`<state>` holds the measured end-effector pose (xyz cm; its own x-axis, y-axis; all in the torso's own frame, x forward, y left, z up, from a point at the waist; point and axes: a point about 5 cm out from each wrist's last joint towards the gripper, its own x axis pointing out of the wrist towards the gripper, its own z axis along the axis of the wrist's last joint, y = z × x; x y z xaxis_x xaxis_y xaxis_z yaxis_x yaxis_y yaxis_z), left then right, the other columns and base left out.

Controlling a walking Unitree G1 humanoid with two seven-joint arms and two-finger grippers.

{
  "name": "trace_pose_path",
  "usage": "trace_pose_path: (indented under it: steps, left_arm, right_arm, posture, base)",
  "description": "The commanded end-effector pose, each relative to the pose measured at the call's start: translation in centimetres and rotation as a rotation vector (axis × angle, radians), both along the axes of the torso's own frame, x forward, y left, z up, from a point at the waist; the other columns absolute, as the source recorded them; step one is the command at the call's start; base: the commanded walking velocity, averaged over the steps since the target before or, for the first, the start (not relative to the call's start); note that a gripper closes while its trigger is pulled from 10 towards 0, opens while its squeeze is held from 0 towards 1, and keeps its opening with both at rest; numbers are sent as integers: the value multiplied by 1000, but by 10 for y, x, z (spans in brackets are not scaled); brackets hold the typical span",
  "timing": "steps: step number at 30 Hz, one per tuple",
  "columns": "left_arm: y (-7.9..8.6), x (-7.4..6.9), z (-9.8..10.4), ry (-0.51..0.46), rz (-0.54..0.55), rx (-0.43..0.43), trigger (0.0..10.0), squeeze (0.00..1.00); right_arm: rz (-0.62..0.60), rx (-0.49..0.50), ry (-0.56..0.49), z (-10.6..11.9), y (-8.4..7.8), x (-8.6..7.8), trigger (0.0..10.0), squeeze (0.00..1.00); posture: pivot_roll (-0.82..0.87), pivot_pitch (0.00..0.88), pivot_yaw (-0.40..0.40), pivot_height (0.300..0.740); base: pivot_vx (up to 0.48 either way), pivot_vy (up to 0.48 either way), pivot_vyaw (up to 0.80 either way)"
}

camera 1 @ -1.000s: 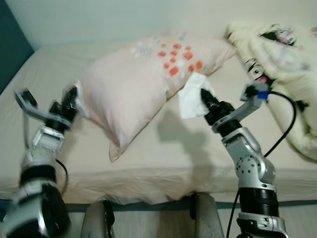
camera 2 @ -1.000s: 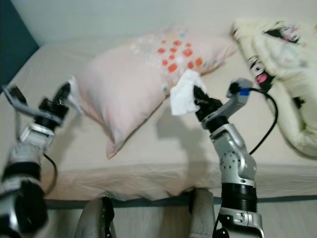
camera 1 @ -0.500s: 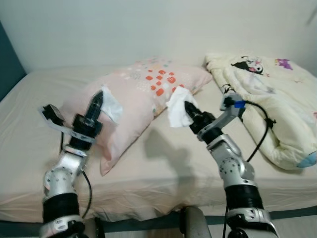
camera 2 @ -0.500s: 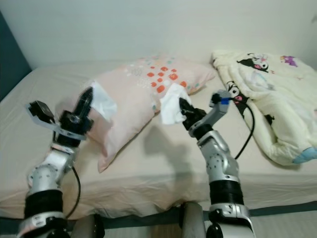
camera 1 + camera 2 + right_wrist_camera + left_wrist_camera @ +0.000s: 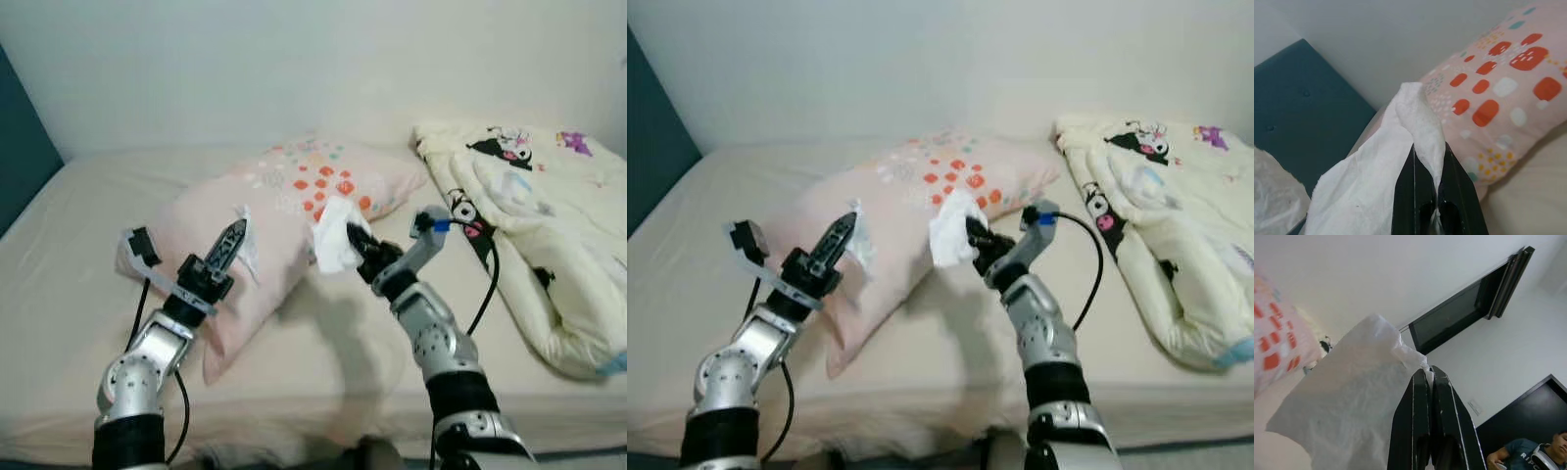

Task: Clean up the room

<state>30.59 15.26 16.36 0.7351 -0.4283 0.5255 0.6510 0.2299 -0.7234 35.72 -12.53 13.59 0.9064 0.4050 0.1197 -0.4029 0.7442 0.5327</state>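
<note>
1. Since a moment ago both tissues have been carried up clear of the bed, so the pickup looks done.
2. The left gripper is clamped on a white tissue, raised before the pink pillow.
3. The right gripper pinches another crumpled tissue, forearm angled up and inward beside the pillow.

Both grippers, left gripper and right gripper, each pinch white crumpled tissue above the pink spotted pillow on the beige bed.
</note>
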Motion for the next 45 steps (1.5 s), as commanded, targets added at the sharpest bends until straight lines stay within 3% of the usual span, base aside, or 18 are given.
trace_pose_path:
  steps: [1,3,4,5,10,25,28,33,36,37,38,39,41,45]
  left_arm:
    - [-2,-3,-1,-2,10,40,0,0]
    - [-2,-3,-1,-3,11,44,0,0]
    - [-3,-2,-1,14,32,68,1765,0]
    - [-3,0,-2,36,29,79,10000,0]
    - [-6,4,-5,75,42,122,10000,0]
    - [-5,8,-11,113,120,122,10000,0]
    - [-6,10,-13,126,128,122,10000,0]
    - [-6,12,-18,147,147,153,10000,0]
    - [-3,13,-26,181,185,199,10000,0]
    - [-1,14,-31,194,216,250,10000,0]
    - [7,15,-45,234,284,361,10000,0]
    - [7,15,-45,234,284,361,10000,0]
    - [22,12,-72,317,365,534,10000,0]
    - [26,11,-80,340,374,565,10000,0]
  right_arm:
    - [12,-19,1,-6,3,-2,10000,0]
    - [12,-19,1,-6,3,-1,10000,0]
    - [12,-21,0,-6,2,-1,10000,0]
    - [12,-23,-1,-6,1,-1,10000,0]
    - [14,-33,-4,-6,-1,0,10000,0]
    - [25,-41,-17,-6,1,2,10000,0]
    - [18,-76,-31,-6,1,1,10000,0]
    - [-43,-153,35,-16,-2,4,10000,0]
    - [-61,-183,60,-21,-4,4,10000,0]
    - [-83,-256,105,-29,-5,4,10000,0]
    - [-137,-438,184,-44,-10,2,10000,0]
    - [-137,-438,184,-44,-10,2,10000,0]
    - [-224,-594,211,-63,-20,-7,10000,0]
    - [-211,-613,222,-70,-21,-10,10000,0]
  posture:
    - [8,0,-38,635]
    - [8,0,-38,640]
    - [4,0,-41,650]
    - [4,0,-45,655]
    - [5,0,-54,680]
    - [0,0,-58,740]
    - [-6,0,-59,740]
    - [-7,0,-61,740]
    - [-6,0,-63,740]
    - [-9,0,-63,740]
    - [-10,0,-66,740]
    - [-10,0,-66,740]
    - [-16,0,-68,740]
    - [-16,0,-68,740]
  base:
    - [0,0,0]
    - [0,0,0]
    - [0,0,0]
    - [0,0,0]
    - [-288,0,0]
    - [-32,0,0]
    - [0,0,0]
    - [0,0,0]
    - [0,0,0]
    - [0,0,0]
    - [0,0,0]
    - [0,0,0]
    - [0,0,0]
    - [0,0,0]
